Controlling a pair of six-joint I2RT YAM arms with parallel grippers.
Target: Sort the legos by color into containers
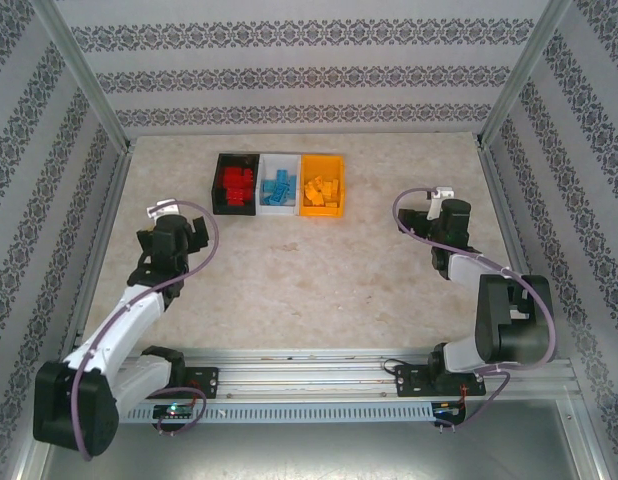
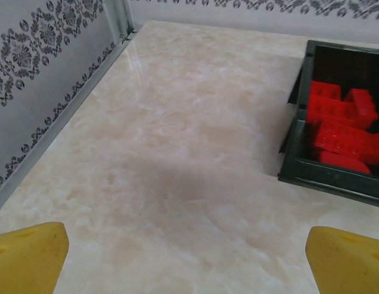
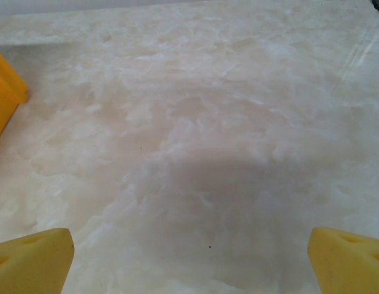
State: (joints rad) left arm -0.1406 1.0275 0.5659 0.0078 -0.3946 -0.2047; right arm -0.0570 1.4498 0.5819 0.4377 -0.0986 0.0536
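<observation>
Left gripper (image 1: pixel 172 212) with yellow fingertips (image 2: pixel 27 257) spread wide, holding nothing, poised over bare marble-patterned tabletop (image 1: pixel 309 290). Right gripper (image 1: pixel 436 200) likewise wide and empty, on the opposite side of the workspace. Three bins side by side in a row at the far middle of the table, touching or nearly so, the row's long axis running left to right and each bin's own long axis running away from the arms. Black bin (image 1: pixel 218 185) at the left end with red bricks (image 1: pixel 236 183); white bin (image 1: pixel 279 158) in the middle with light blue bricks (image 1: pixel 280 187); orange bin (image 1: pixel 323 158) at the right end with orange-yellow bricks (image 1: pixel 321 192). From the left gripper, row ahead and to the right, black bin nearest, its near corner and red load at the right edge of the left wrist view. From the right gripper, row ahead and to the left, orange bin nearest, one corner at the left edge of the right wrist view. Every visible brick inside a bin, one colour per bin; sorting judged complete, with no pick evidently called for.
</observation>
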